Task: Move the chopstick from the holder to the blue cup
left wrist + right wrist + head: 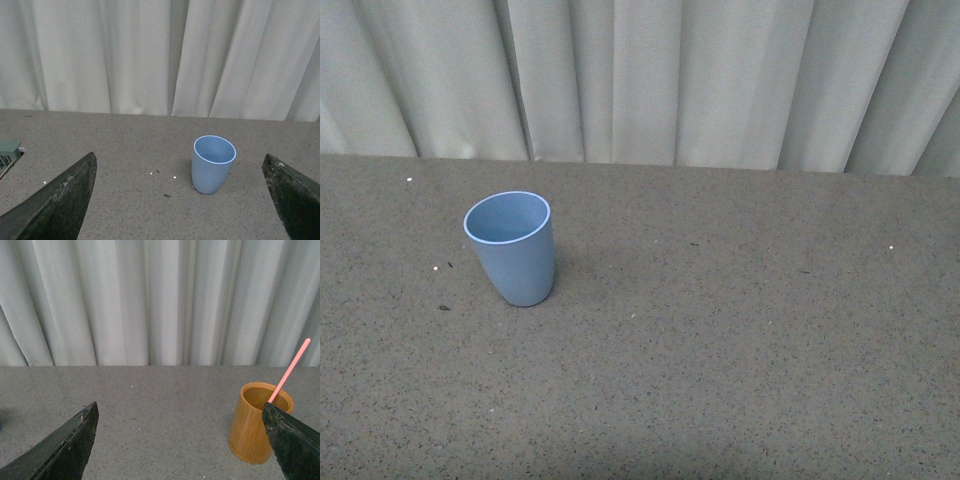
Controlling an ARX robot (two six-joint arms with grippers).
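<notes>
The blue cup [512, 247] stands upright and empty on the grey table, left of centre in the front view. It also shows in the left wrist view [213, 163], ahead of my left gripper [180, 200], which is open and empty. In the right wrist view one salmon-pink chopstick [290, 370] leans out of an orange bamboo holder [257, 424]. My right gripper [180, 440] is open and empty, with the holder just beside its one finger [295, 445]. Neither gripper shows in the front view.
A pale pleated curtain [640, 80] closes the far edge of the grey speckled table [720, 350]. A pale green object [9, 152] pokes in at the edge of the left wrist view. Small crumbs [166, 195] lie near the cup.
</notes>
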